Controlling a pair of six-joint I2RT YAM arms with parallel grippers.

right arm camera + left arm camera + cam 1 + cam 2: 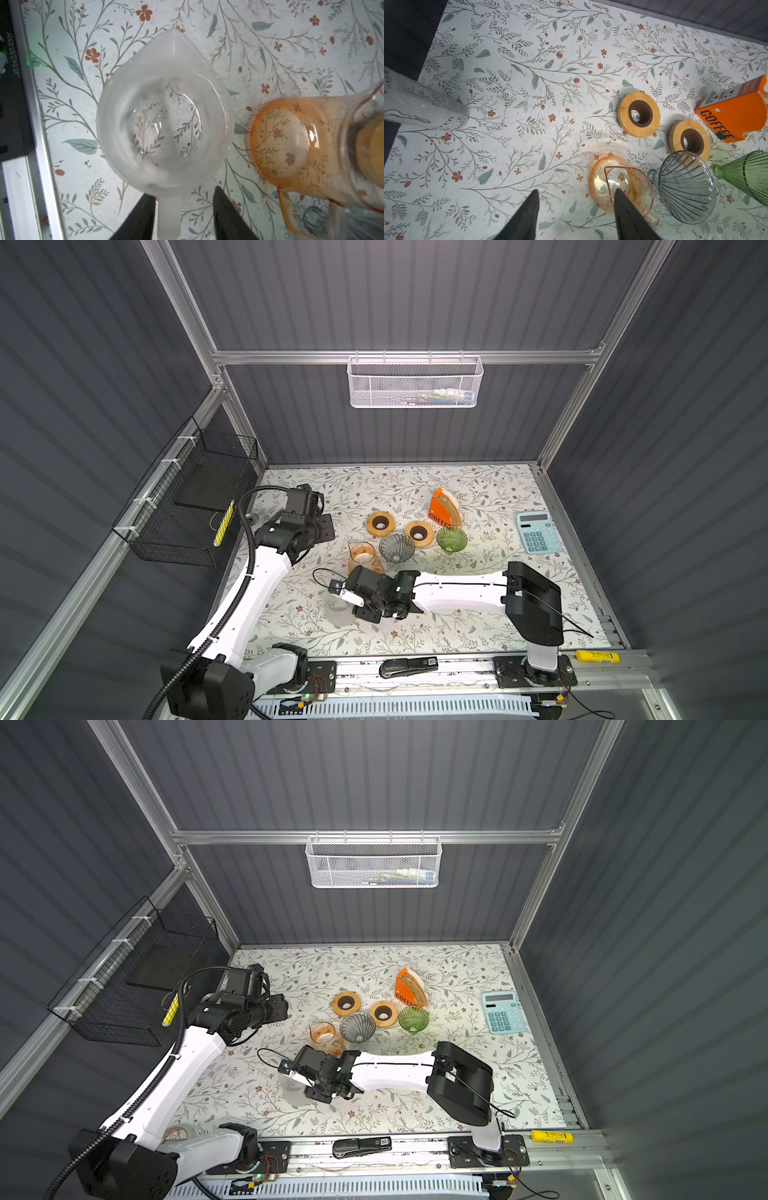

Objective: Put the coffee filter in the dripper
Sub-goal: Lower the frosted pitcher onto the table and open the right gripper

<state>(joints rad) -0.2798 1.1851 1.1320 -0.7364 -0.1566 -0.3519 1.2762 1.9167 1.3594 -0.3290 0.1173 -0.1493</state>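
Coffee filter (451, 506) is not yet taken; my right claw (184, 192), jaws apart around the handle (168, 216) of the frosted pitcher (164, 112), may catch and tip it.

Cameras: both top views, high overhead, angled down on the whole floral table (478, 493); both wrist views, close, facing down, sharing the orange glass pitcher (598, 180).

Ref = grey dripper (357, 1026). Green dripper (413, 1019) to its R; wooden ring (383, 1013) between the two, just behind. 2nd ring (346, 1004) behind-L. Orange pitcher (323, 1035) just L of ref. Filter box (411, 988) behind-R, brown filters showing. Calculator (503, 1011) far R. R gripper (312, 1091) in front-L, over frosted pitcher (292, 1089).
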